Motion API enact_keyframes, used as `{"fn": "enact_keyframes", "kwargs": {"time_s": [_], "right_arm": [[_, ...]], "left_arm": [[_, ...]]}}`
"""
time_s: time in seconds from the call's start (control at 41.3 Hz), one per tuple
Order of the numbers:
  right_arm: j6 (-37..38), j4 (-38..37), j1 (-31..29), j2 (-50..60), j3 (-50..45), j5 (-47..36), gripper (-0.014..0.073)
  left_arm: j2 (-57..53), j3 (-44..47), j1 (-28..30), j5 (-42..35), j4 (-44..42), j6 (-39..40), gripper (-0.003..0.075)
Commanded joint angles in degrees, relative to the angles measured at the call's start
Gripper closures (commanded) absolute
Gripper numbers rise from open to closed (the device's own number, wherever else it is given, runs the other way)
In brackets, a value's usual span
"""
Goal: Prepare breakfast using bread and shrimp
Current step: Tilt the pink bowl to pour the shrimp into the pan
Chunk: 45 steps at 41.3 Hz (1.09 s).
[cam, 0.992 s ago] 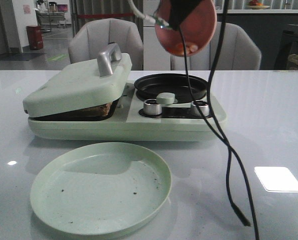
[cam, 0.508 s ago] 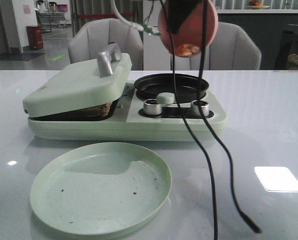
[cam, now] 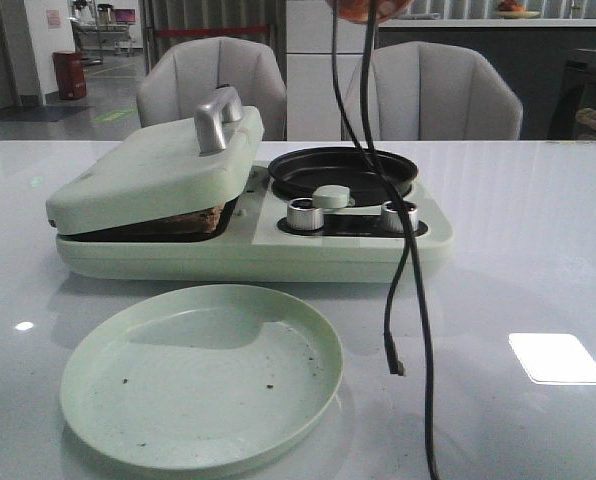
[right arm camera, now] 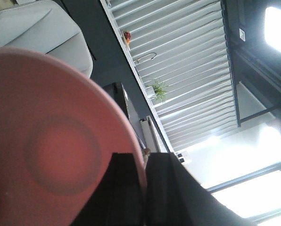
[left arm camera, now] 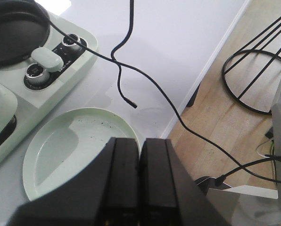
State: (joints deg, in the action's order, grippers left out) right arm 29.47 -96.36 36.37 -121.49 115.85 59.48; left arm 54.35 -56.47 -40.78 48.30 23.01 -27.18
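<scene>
White glossy counter (cam: 538,230), two grey chairs (cam: 213,85) beyond. Mint breakfast maker (cam: 248,215) at centre: left lid (cam: 153,165) propped ajar over bread (cam: 188,218), black pan (cam: 343,172) on its right. Empty mint plate (cam: 200,375) near, crumbs on it. Right fingers (right arm camera: 145,188) pinch the rim of a pink dish (right arm camera: 51,155), raised high above the pan. Left fingers (left arm camera: 139,174) nearly closed. Black cables (cam: 410,260) dangle. Shrimp not clearly seen.
</scene>
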Motion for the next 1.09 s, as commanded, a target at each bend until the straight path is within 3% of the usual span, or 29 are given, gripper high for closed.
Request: {"fn": "enact_keyframes", "kwargs": {"time_s": [0.0,0.097,0.242,0.992,1.065], "right_arm": [[0.1,2.5,0.2,3.6,0.6,-0.5,0.0544],[-0.4,5.5,0.1,1.7,-2.6,-2.8,0.0544],[-1.4,-6.8,0.4,-1.9,-4.3,1.9,0.0544],[-1.3,-6.8,0.6,3.1,-3.3,2.8,0.0547],[1.2,-6.8,0.6,3.5,-3.3,3.3,0.0547]], "left_arm": [[-0.8,-1.6,-0.5,-3.9,1.5,0.2,0.0622],[-0.8,-1.6,-0.5,-3.9,1.5,0.2,0.0622],[-0.8,-1.6,-0.5,-3.9,1.5,0.2,0.0622],[-0.8,-1.6,-0.5,-3.9,1.5,0.2,0.0622],[-0.8,-1.6,-0.5,-3.9,1.5,0.2,0.0622]]}}
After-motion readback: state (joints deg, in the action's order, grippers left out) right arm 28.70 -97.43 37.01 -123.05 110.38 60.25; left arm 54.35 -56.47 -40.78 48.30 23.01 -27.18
